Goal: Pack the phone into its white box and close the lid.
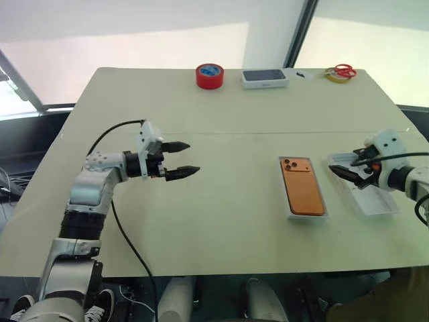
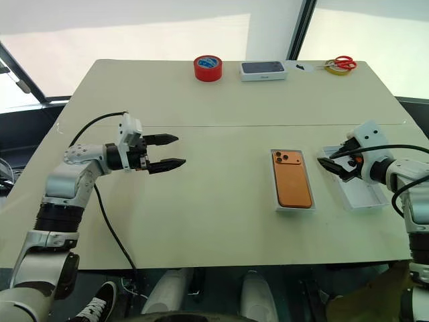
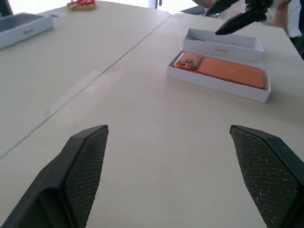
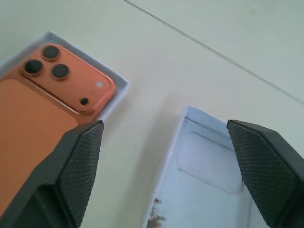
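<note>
Phone [image 1: 305, 187] sits in the white box [image 1: 293, 216], mid-desk [image 1: 221, 221]. Lid [image 1: 375, 203] lies open-side up just right of the box, not yet on. Right gripper [image 1: 348, 173] hovers over the lid, fingers apart; left gripper [image 1: 181, 159] far left, fingers apart, empty.

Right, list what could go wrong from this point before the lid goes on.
1. The flat orange phone already lies in the shallow white cardboard box, close beside the open white cardboard lid; a careless lift of the lid may nudge the box.
2. The right pincer hovers open over the lid's thin wall, so a grip could crush or tilt it.
3. The left pincer is far away, leaving the box unbraced.
</note>
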{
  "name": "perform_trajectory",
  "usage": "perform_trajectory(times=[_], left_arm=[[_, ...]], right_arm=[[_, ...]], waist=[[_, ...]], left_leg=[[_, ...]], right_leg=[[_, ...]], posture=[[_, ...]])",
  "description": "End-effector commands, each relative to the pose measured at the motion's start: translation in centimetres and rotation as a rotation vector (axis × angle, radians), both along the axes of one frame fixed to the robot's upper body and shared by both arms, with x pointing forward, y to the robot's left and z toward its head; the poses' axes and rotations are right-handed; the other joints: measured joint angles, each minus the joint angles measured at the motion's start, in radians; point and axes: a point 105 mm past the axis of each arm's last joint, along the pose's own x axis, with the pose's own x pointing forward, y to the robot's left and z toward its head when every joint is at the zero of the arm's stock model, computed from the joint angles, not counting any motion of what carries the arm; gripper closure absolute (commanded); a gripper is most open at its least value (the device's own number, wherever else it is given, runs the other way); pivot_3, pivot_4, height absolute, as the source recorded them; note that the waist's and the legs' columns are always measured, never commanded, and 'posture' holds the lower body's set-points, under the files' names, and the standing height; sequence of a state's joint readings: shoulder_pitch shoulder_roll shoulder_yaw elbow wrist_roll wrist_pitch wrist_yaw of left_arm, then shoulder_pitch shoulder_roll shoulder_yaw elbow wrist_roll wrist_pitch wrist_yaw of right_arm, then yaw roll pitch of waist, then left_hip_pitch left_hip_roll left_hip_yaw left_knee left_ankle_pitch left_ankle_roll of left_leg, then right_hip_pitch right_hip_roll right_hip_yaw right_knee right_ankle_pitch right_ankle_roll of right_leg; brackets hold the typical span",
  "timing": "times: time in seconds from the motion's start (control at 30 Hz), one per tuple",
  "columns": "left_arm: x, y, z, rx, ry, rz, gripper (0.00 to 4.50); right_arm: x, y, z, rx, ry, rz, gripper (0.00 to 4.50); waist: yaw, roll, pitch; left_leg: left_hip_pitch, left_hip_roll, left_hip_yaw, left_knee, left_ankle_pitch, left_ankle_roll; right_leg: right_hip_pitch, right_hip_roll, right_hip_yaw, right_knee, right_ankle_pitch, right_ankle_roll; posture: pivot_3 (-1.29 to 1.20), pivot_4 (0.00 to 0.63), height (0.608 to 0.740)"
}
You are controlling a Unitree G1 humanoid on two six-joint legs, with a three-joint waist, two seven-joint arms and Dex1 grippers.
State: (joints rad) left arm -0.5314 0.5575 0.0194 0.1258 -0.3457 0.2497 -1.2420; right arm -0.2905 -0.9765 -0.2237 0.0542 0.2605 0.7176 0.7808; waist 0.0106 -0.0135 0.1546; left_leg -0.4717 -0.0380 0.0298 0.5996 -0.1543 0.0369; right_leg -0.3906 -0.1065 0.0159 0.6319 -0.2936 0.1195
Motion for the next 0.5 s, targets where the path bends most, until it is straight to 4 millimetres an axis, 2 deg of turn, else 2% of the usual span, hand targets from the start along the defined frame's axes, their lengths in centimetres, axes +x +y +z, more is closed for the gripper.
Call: perform_trajectory(times=[0.03, 0.3, 0.4, 0.5], left_arm=[[-2.0, -0.4, 0.9, 0.020, -0.105, -0.118, 0.07], [-4.9, 0.2, -0.5, 0.021, -0.117, -0.221, 0.07], [-5.4, 0.0, -0.8, 0.041, -0.151, -0.238, 0.07], [-5.7, -0.1, -1.0, 0.052, -0.162, -0.251, 0.07]], right_arm=[[-1.2, 0.9, -0.6, 0.015, 0.118, 0.008, 0.01], [-2.8, -0.2, -2.0, 0.014, 0.365, -0.135, 0.01], [-2.1, 0.7, -1.4, 0.101, 0.406, -0.163, 0.01], [-1.8, 1.4, -1.2, 0.101, 0.447, -0.151, 0.01]], waist=[[-0.001, 0.000, 0.000], [-0.011, 0.005, 0.000], [-0.024, 0.005, 0.000], [-0.026, 0.006, 0.000]], left_leg=[[0.000, 0.000, 0.000, -0.001, 0.000, 0.000], [0.000, 0.001, 0.001, -0.002, 0.000, 0.000], [0.000, 0.001, 0.002, -0.002, 0.000, 0.000], [0.000, 0.001, 0.002, -0.002, 0.000, 0.000]], right_leg=[[0.000, 0.000, 0.000, 0.000, 0.000, 0.000], [0.000, 0.000, 0.000, 0.000, 0.000, 0.000], [-0.002, -0.001, 0.000, 0.000, 0.000, -0.001], [-0.003, -0.001, 0.000, 0.000, 0.000, -0.001]], posture=[[0.00, 0.150, 0.738], [0.00, 0.150, 0.738], [0.00, 0.150, 0.738], [0.00, 0.150, 0.738]])
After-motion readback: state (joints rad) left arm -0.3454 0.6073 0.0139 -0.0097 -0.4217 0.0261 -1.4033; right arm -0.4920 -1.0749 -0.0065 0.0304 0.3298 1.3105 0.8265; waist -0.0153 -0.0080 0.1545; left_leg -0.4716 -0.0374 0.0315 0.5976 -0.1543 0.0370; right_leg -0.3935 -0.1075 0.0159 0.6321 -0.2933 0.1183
